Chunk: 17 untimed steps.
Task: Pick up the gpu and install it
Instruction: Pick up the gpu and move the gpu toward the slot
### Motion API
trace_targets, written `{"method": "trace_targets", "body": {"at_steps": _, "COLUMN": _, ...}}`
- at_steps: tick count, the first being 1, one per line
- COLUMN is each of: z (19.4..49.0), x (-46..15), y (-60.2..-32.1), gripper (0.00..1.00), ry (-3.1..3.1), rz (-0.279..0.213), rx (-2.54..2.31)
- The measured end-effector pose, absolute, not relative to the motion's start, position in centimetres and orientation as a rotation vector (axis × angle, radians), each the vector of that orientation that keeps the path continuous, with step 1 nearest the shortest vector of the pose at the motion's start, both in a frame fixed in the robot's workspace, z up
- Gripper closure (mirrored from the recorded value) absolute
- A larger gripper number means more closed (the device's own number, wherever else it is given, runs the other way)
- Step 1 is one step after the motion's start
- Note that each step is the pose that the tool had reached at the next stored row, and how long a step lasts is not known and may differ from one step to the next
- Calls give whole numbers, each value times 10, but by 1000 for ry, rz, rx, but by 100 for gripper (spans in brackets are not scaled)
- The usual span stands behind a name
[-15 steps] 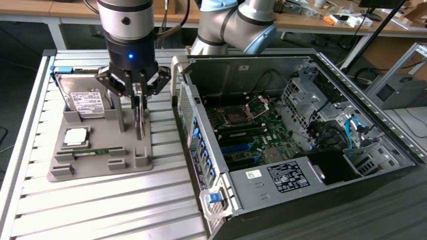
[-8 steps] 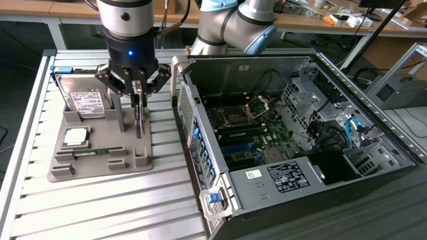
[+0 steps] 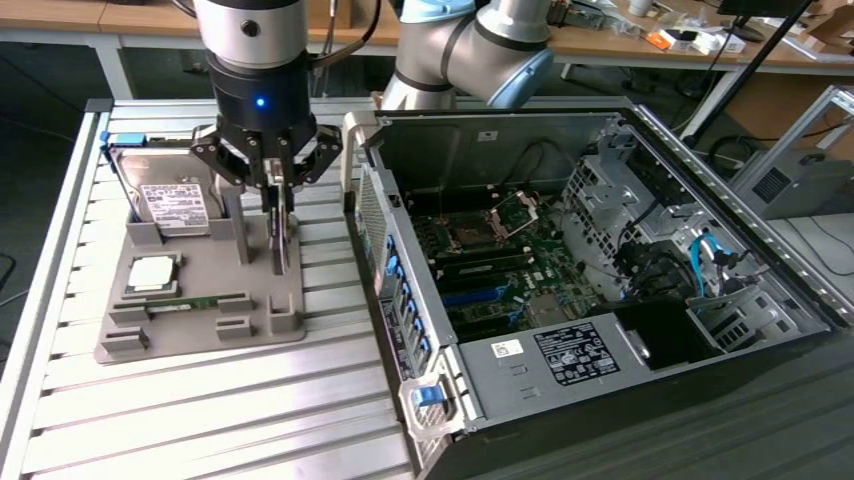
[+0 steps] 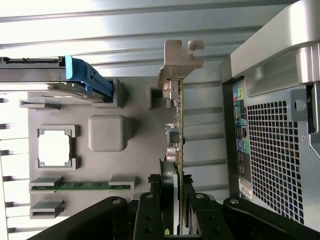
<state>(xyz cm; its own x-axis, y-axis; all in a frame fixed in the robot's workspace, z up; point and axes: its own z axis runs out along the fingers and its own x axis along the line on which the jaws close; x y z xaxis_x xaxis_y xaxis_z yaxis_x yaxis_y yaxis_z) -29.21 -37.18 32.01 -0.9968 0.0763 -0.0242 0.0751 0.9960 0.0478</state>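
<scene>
Robotics lab, PC-assembly cell. Evidence: robot arm (image 3: pixel 467 50) over slatted aluminium table (image 3: pixel 200 410). Open PC case (image 3: pixel 534 150), board exposed. Grey fixture tray (image 3: pixel 200 335) seats drive (image 3: pixel 174 205), gpu (image 3: pixel 279 245), memory stick (image 3: pixel 200 302). Cluttered benches (image 3: pixel 627 45) behind. Aluminium profile frame (image 3: pixel 801 130) at exterior view's right.

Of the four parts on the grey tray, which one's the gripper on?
The gpu, the thin card on edge, clamped by the gripper. Hard drive, CPU and memory stick sit untouched toward the exterior view's left.
</scene>
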Motion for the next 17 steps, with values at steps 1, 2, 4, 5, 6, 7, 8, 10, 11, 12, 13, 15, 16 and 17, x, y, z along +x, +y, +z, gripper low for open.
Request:
{"method": "trace_targets", "body": {"at_steps": 1, "z": 320, "x": -292, "y": -372, "gripper": 73, "ry": 3112, "rz": 73, "rx": 118}}
{"method": "trace_targets", "body": {"at_steps": 2, "z": 321, "x": -292, "y": -372, "gripper": 73, "ry": 3112, "rz": 73, "rx": 118}}
{"method": "trace_targets", "body": {"at_steps": 4, "z": 321, "x": -292, "y": -372, "gripper": 73, "ry": 3112, "rz": 73, "rx": 118}}
{"method": "trace_targets", "body": {"at_steps": 5, "z": 322, "x": -292, "y": -372, "gripper": 73, "ry": 3112, "rz": 73, "rx": 118}}
{"method": "trace_targets", "body": {"at_steps": 6, "z": 322, "x": -292, "y": -372, "gripper": 73, "ry": 3112, "rz": 73, "rx": 118}}
{"method": "trace_targets", "body": {"at_steps": 7, "z": 322, "x": -292, "y": -372, "gripper": 73, "ry": 3112, "rz": 73, "rx": 118}}
{"method": "trace_targets", "body": {"at_steps": 8, "z": 322, "x": -292, "y": -372, "gripper": 73, "ry": 3112, "rz": 73, "rx": 118}}
{"method": "trace_targets", "body": {"at_steps": 10, "z": 323, "x": -292, "y": -372, "gripper": 73, "ry": 3112, "rz": 73, "rx": 118}}
{"method": "trace_targets", "body": {"at_steps": 11, "z": 323, "x": -292, "y": -372, "gripper": 73, "ry": 3112, "rz": 73, "rx": 118}}
{"method": "trace_targets", "body": {"at_steps": 12, "z": 323, "x": -292, "y": -372, "gripper": 73, "ry": 3112, "rz": 73, "rx": 118}}
{"method": "trace_targets", "body": {"at_steps": 13, "z": 323, "x": -292, "y": -372, "gripper": 73, "ry": 3112, "rz": 73, "rx": 118}}
{"method": "trace_targets", "body": {"at_steps": 15, "z": 323, "x": -292, "y": -372, "gripper": 73, "ry": 3112, "rz": 73, "rx": 118}}
{"method": "trace_targets", "body": {"at_steps": 16, "z": 324, "x": -292, "y": -372, "gripper": 73, "ry": 3112, "rz": 73, "rx": 118}}
{"method": "trace_targets", "body": {"at_steps": 17, "z": 324, "x": -292, "y": -372, "gripper": 73, "ry": 3112, "rz": 73, "rx": 118}}
